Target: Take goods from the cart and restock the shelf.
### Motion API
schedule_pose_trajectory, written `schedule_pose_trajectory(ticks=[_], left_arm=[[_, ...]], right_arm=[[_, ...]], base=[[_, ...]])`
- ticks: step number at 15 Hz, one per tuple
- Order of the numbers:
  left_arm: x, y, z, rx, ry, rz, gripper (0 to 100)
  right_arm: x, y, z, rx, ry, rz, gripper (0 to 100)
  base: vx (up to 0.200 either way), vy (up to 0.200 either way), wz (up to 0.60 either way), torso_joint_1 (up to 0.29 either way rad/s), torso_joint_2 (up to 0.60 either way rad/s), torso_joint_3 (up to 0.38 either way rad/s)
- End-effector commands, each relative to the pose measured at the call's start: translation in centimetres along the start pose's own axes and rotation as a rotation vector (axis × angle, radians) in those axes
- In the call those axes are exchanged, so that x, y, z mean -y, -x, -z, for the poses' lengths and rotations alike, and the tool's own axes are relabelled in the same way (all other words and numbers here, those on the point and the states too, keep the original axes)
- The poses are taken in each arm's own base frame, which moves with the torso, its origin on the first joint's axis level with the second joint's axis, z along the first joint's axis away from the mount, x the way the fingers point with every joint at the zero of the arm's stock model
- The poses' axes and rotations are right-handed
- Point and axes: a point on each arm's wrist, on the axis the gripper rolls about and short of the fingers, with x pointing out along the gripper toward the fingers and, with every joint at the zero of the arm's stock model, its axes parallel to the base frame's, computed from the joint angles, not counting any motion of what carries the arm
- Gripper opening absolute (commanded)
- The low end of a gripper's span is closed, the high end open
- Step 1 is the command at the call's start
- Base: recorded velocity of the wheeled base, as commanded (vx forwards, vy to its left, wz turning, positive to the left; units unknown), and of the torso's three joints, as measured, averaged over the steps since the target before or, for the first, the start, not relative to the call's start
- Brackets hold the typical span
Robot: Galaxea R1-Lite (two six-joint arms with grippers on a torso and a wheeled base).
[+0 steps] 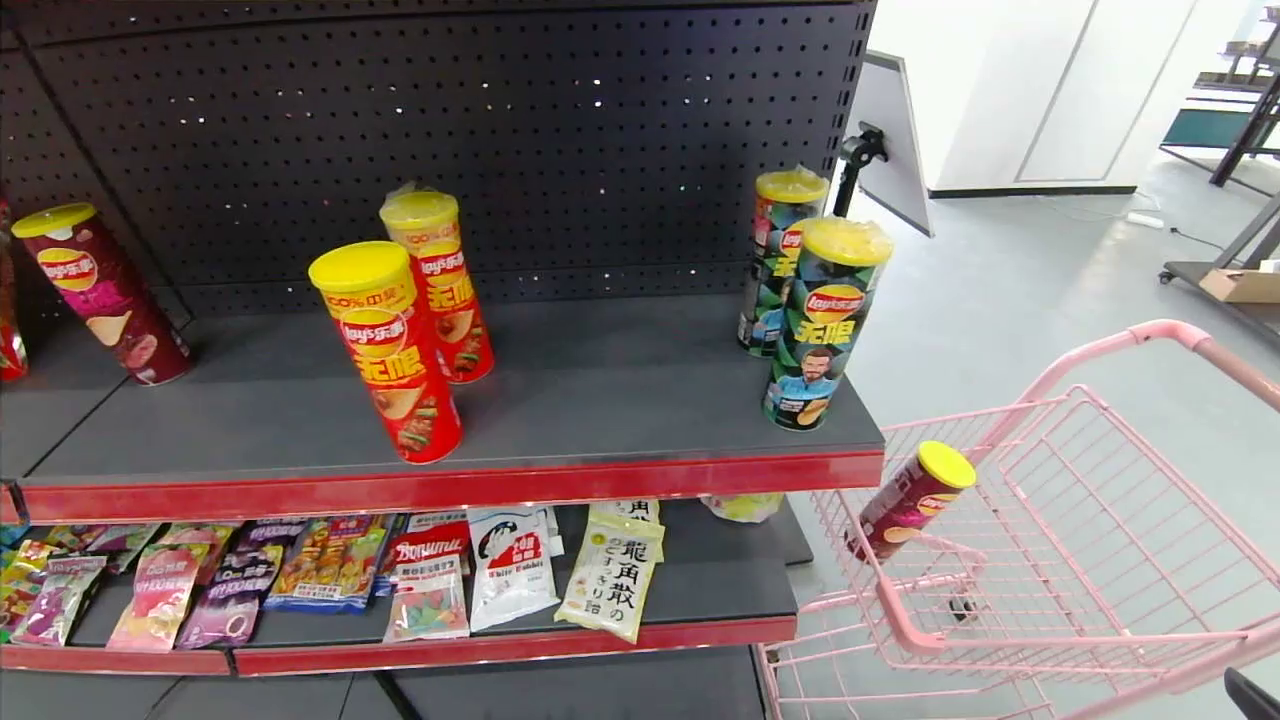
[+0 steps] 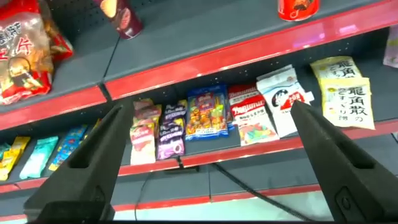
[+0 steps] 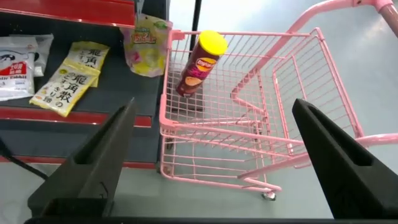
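Note:
A pink wire cart (image 1: 1060, 560) stands to the right of the shelf, and a maroon chip can with a yellow lid (image 1: 908, 500) leans inside it against the wall nearest the shelf. In the right wrist view the same can (image 3: 199, 65) lies ahead of my right gripper (image 3: 214, 158), which is open, above the floor and short of the cart (image 3: 249, 124). My left gripper (image 2: 208, 149) is open too, facing the lower shelf's snack bags (image 2: 205, 115). On the upper shelf (image 1: 600, 400) stand two red cans (image 1: 395, 350), two green-blue cans (image 1: 820, 320) and one maroon can (image 1: 100, 290).
Several snack bags (image 1: 330, 570) lie along the lower shelf. A black pegboard (image 1: 500, 140) backs the shelf. A white panel on a stand (image 1: 890, 140) rises behind the shelf's right end. Bare grey floor lies around the cart (image 1: 1000, 300).

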Motion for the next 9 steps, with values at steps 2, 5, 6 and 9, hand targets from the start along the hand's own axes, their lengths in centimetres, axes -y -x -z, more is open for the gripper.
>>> schedule_pose_trajectory(ticks=[2,5,6,9], left_arm=[[-0.02,0.03,-0.01,0.005,0.001,0.002,100],[-0.06,0.21,0.05,0.018,0.005,-0.002,100],[-0.07,0.29,0.10,0.022,0.007,-0.003,100],[-0.12,0.79,0.42,0.065,0.023,0.018,100]], right_arm=[[-0.03,-0.07,0.08,-0.007,0.002,-0.002,100],[-0.03,-0.07,0.08,-0.007,0.002,-0.002,100],[-0.03,-0.09,0.08,-0.009,0.002,-0.002,100],[-0.05,-0.18,0.12,-0.016,0.003,-0.003,100]], base=[[0.000,0.000,-0.60,-0.005,0.00,0.005],[0.000,0.000,-0.60,0.007,0.01,0.004],[0.000,0.000,0.00,0.000,0.00,0.000],[0.000,0.000,0.00,0.000,0.00,0.000]])
